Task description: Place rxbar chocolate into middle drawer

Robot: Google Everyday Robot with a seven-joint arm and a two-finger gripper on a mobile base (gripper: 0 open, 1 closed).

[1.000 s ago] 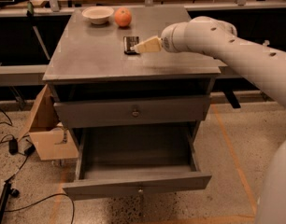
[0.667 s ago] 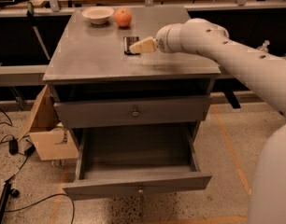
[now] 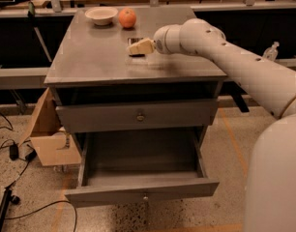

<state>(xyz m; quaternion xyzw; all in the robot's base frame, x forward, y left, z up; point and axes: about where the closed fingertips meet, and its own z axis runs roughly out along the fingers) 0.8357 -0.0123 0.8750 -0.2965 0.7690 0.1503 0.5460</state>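
The rxbar chocolate (image 3: 134,41) is a small black bar lying on the cabinet top, just below the orange. My gripper (image 3: 138,47) reaches in from the right and sits right over the bar, hiding most of it. I cannot tell whether it touches the bar. The middle drawer (image 3: 114,195) is pulled open at the bottom front of the cabinet, its inside bare, with a small knob on its front.
An orange (image 3: 127,18) and a white bowl (image 3: 101,15) stand at the back of the grey cabinet top (image 3: 90,57). The upper knobbed drawer (image 3: 104,117) is shut. A cardboard box (image 3: 46,134) and cables (image 3: 17,151) lie on the floor to the left.
My gripper has moved a little to the left along the cabinet top and now covers more of the black bar. The drawer, orange and bowl have not moved.
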